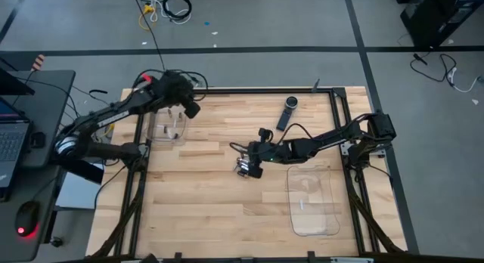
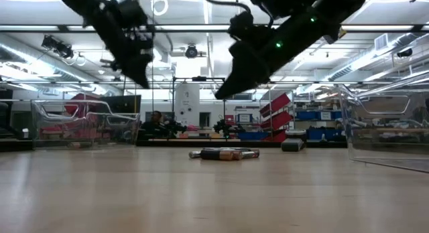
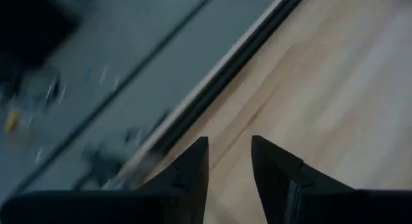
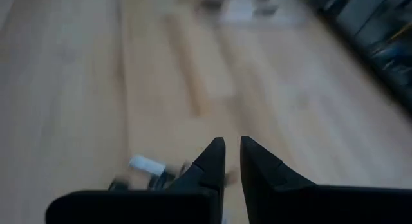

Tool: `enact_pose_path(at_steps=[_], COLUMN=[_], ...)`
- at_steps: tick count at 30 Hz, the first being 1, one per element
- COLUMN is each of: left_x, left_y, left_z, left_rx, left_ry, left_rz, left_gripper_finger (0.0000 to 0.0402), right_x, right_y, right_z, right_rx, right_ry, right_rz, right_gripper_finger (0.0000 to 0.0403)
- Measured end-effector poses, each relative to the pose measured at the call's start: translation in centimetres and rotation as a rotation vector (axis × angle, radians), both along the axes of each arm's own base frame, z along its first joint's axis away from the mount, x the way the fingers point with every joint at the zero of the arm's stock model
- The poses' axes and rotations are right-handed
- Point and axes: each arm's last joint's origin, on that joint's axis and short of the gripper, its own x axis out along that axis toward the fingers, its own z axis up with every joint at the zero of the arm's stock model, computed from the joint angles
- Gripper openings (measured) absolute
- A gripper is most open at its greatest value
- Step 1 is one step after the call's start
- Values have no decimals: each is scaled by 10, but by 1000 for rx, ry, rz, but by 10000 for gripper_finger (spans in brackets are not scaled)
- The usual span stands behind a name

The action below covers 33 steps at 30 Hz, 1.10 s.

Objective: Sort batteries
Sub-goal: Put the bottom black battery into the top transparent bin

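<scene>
**Ana:** Low view first: nearest the lens is bare wooden table (image 2: 201, 193), then a small cluster of batteries (image 2: 224, 154) lying on their sides near the middle of the boards.

**Ben:** From above I see that same pile (image 1: 243, 169), touching one another, just under the tip of the right gripper (image 1: 249, 166). Is it holding one?

**Ana:** Its own wrist camera shows the two dark fingers (image 4: 212, 161) with only a narrow slit between them and nothing in that slit, raised above the wood. A pale battery (image 4: 147, 164) lies on the boards just beside the tips, with darker blurred ones next to it. So nearly closed, empty.

**Ben:** And the clear tray (image 1: 311, 201) near that arm's base?

**Ana:** It lies flat on the table, on the right side, well apart from the pile. Something small and pale shows inside it, too small to name.

**Ben:** Farther back?

**Ana:** The left gripper (image 1: 189, 106) hangs over the far left corner, above a smaller clear bin (image 1: 168, 127). Its wrist view shows the fingers (image 3: 193, 165) parted with a plain gap, gripping nothing, wood and the table's dark edge rail (image 3: 212, 89) below.

**Ben:** Anything beyond that?

**Ana:** A long black remote (image 1: 286, 112) lies near the far edge, between the arms. Behind the table, in the room, a person (image 2: 156, 119) sits among shelves.
</scene>
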Motion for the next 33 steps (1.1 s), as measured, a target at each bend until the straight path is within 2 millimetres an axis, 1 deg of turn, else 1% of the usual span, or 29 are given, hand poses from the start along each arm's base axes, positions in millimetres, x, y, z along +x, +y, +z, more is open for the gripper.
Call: enact_pose_path(at_steps=[3,7,9,12,17,20,24,26,30,33], left_x=[3,5,5,5,6,8,11,14,17,18], left_y=[-22,-52,-64,-78,-90,-95,-99,-101,-107,-110], left_z=[16,27,27,21,8,1,-9,-13,-17,-16], left_rx=[70,88,88,83,44,29,32,54,81,92], left_ry=[-100,-197,-219,-224,-211,-215,-232,-268,-312,-332], left_rz=[-176,-406,-473,-531,-578,-590,-608,-626,-664,-677], left_gripper_finger=[117,117,117,117,117,117,117,117,117,117], right_x=[-5,-10,-12,-16,-25,-27,-26,-25,-25,-27], right_y=[1,2,3,8,12,14,13,12,12,11], right_z=[-7,-12,-14,-18,-24,-25,-25,-24,-28,-31], right_rx=[43,91,115,133,149,149,111,95,82,76], right_ry=[87,149,187,242,344,369,357,340,295,276], right_rz=[15,35,71,110,97,83,62,60,76,66], right_gripper_finger=[37,37,37,37,37,37,37,37,45,54])
